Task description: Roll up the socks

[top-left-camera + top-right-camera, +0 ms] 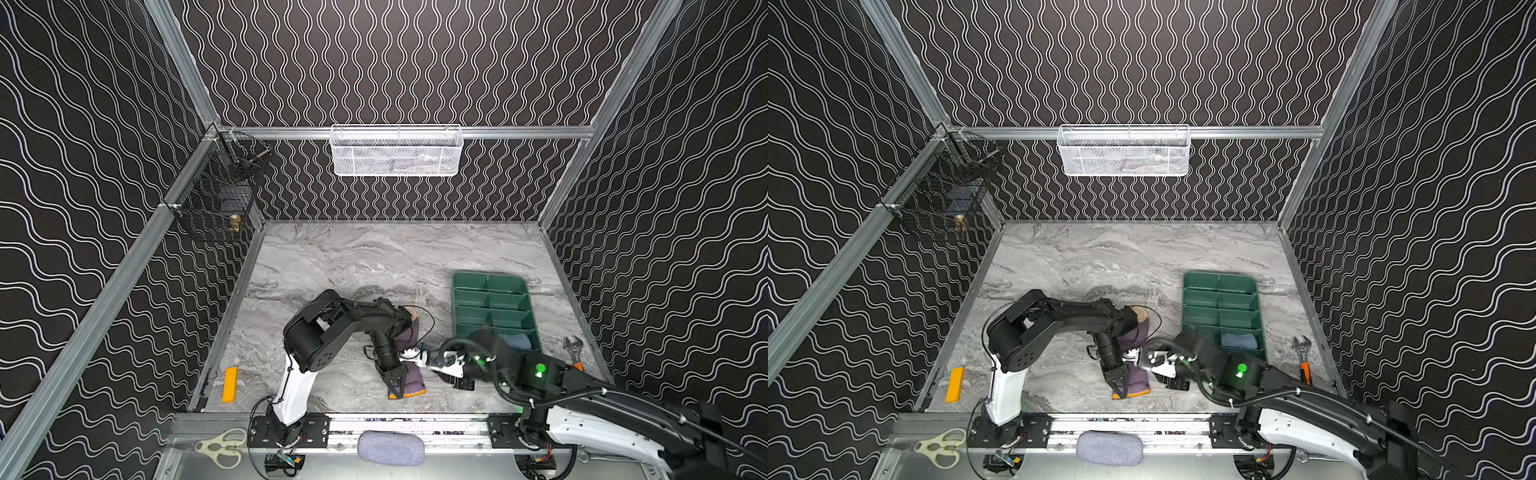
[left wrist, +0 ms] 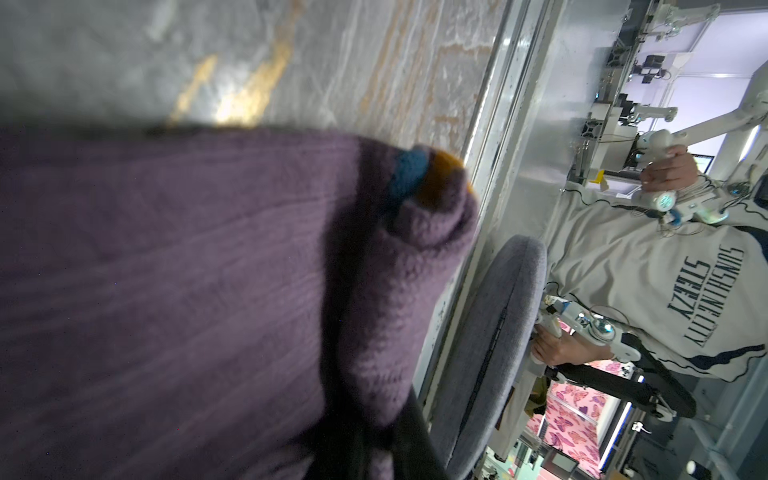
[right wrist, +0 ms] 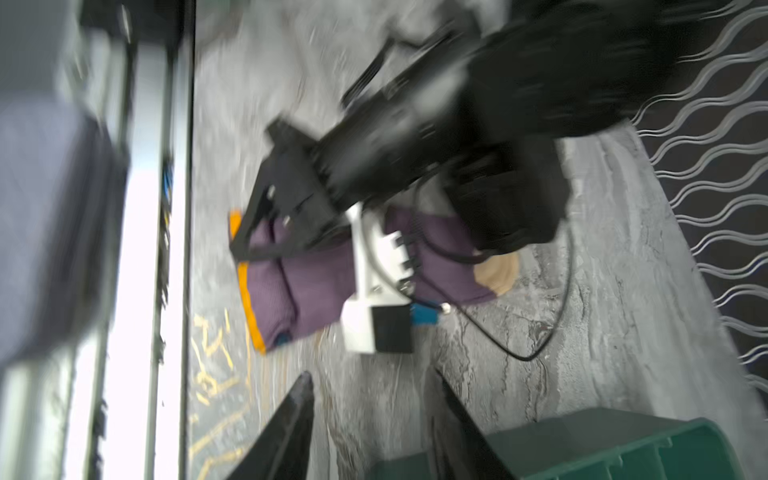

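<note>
The purple sock (image 1: 411, 379) lies flat on the marble table (image 1: 332, 257) just beside the green tray (image 1: 455, 299), on the tray's side toward the left arm; its tan toe (image 1: 412, 312) is level with the tray's middle rows; its orange cuff (image 1: 411, 392) lies past the tray's near end, toward the front rail. The left gripper (image 1: 397, 390) reaches down along the sock from the toe side, its wrist covering the sock's middle; its jaws are closed together at the cuff edge; in the right wrist view its fingertips (image 3: 239, 243) meet on the orange band and pinch the fabric. In the left wrist view the cuff end is doubled over on itself, with a blue and orange stripe showing at the fold. The right gripper (image 1: 455, 380) hovers well above the table between the sock and the tray's near corner, pointing at the sock; its fingers (image 3: 293, 419) stand apart with only bare marble between them, holding nothing and short of the sock, though that view is blurred. The light blue sock (image 1: 515, 341) lies inside the tray, in a compartment at its near end, partly hidden behind the right arm; whether it is rolled I cannot tell.
</note>
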Robot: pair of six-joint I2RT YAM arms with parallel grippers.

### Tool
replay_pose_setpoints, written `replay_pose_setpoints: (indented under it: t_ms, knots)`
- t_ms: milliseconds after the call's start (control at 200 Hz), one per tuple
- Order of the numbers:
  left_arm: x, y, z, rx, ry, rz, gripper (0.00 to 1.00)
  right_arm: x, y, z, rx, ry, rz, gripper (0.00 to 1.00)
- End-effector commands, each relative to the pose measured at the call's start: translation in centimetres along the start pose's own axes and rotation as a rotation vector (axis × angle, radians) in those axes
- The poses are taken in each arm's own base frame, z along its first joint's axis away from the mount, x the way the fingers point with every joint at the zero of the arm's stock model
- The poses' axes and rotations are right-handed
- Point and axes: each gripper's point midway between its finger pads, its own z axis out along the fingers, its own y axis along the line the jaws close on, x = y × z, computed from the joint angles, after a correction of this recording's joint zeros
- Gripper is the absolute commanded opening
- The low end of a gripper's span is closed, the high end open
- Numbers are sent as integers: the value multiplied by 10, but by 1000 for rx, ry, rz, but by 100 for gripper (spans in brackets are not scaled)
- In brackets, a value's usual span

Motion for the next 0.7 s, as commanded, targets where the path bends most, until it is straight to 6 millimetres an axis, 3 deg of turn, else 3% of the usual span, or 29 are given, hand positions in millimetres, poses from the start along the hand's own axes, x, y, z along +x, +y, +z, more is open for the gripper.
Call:
replay_pose_setpoints:
  t_ms: [0,100,275,500,696]
  knots:
    - [10,101,-10,-498,135,27,0,7,13,12,47,84,-206,45]
    - [9,102,-11,-504,132,29,0,6,38,26,12,91,-289,46]
    - [10,101,-13,-509,124,37,0,4,65,54,-58,115,-321,46]
    - [9,101,-13,-507,121,43,0,7,74,85,-59,144,-349,43]
    - [8,101,-16,-518,111,49,0,28,76,104,-33,212,-371,30]
